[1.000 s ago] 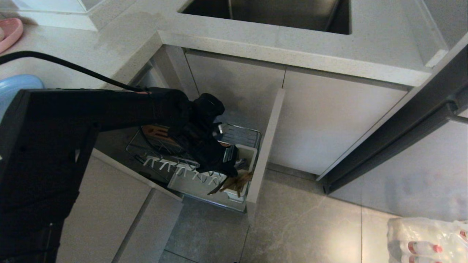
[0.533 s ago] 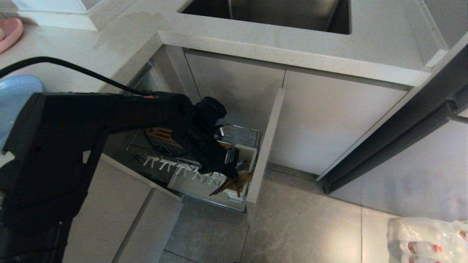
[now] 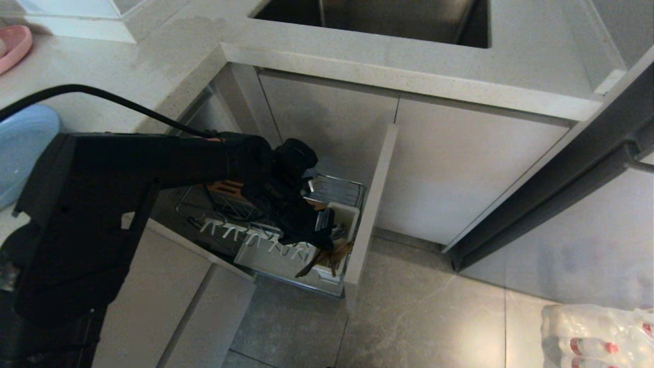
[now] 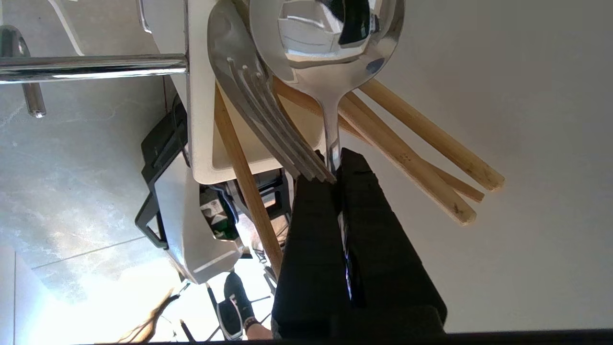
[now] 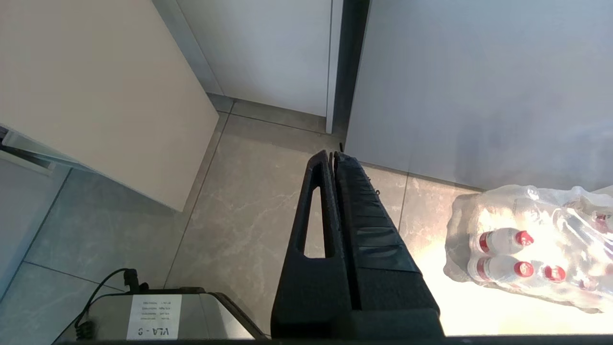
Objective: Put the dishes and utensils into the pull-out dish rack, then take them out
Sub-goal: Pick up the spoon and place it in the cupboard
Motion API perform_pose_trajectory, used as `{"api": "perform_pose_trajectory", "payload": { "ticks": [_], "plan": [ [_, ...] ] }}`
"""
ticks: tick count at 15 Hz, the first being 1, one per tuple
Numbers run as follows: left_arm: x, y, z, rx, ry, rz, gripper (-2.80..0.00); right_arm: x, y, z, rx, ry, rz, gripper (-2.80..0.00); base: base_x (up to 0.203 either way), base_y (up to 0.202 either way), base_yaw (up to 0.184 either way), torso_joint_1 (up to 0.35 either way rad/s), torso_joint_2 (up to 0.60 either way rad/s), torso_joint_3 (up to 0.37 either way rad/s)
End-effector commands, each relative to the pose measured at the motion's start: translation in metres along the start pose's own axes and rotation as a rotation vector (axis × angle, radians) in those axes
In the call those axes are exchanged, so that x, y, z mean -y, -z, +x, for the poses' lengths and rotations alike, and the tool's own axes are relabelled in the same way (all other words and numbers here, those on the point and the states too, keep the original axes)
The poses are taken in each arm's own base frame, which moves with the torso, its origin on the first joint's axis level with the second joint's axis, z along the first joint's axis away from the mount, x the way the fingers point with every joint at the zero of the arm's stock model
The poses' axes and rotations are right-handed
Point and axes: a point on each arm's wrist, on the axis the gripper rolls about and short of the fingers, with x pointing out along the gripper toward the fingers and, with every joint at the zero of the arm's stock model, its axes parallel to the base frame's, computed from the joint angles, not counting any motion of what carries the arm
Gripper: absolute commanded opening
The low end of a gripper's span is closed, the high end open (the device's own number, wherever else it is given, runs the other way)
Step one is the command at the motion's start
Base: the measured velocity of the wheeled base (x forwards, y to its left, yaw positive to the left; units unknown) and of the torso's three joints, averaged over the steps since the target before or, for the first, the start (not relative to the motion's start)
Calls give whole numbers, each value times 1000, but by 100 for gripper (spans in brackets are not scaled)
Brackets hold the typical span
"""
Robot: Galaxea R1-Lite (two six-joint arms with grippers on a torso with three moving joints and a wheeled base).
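- My left gripper (image 4: 335, 165) was pressed all but shut on the thin neck of the spoon (image 4: 330, 52); its shiny bowl sat just beyond my fingertips, and I could not see the handle's far end.
- The spoon's long axis ran straight out in line with my fingers, so I judged that any lift had to follow that line to keep it from swinging.
- A metal fork (image 4: 258, 110) lay touching the spoon beside my fingertips, its tines crossing toward them; I judged it could snag.
- The chopsticks (image 4: 412, 153) fanned out slantwise from behind the spoon, their blunt ends poking past it.
- All of these stood in the white utensil cup (image 3: 343, 214), which sat at the front corner of the pull-out dish rack (image 3: 337, 186), against its beige front panel (image 3: 375, 194).
- Farther off on the counter lay the light-blue plate (image 3: 23, 138), well apart from the rack.
- My right gripper (image 5: 333, 158) hung closed and empty over the floor, far from the cup, so the left arm was plainly the nearer one.
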Motion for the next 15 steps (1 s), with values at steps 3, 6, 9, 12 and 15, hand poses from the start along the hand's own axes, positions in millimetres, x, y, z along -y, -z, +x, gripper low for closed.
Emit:
{"api": "perform_pose_trajectory", "payload": {
  "ticks": [3, 6, 9, 12, 15],
  "plan": [
    [0, 2, -2, -18, -4, -4, -280, 0, 0, 0, 0, 0, 0, -280, 0, 0, 0, 0, 0, 0],
    [0, 3, -2, -25, -5, -1, -280, 0, 0, 0, -1, 0, 0, -280, 0, 0, 0, 0, 0, 0],
    [0, 3, -4, -22, -4, 0, -280, 0, 0, 0, -1, 0, 0, -280, 0, 0, 0, 0, 0, 0],
    [0, 3, -4, -19, -3, 1, -280, 0, 0, 0, -1, 0, 0, -280, 0, 0, 0, 0, 0, 0],
    [1, 3, -7, -15, -2, 2, -280, 0, 0, 0, -1, 0, 0, -280, 0, 0, 0, 0, 0, 0]
  ]
}}
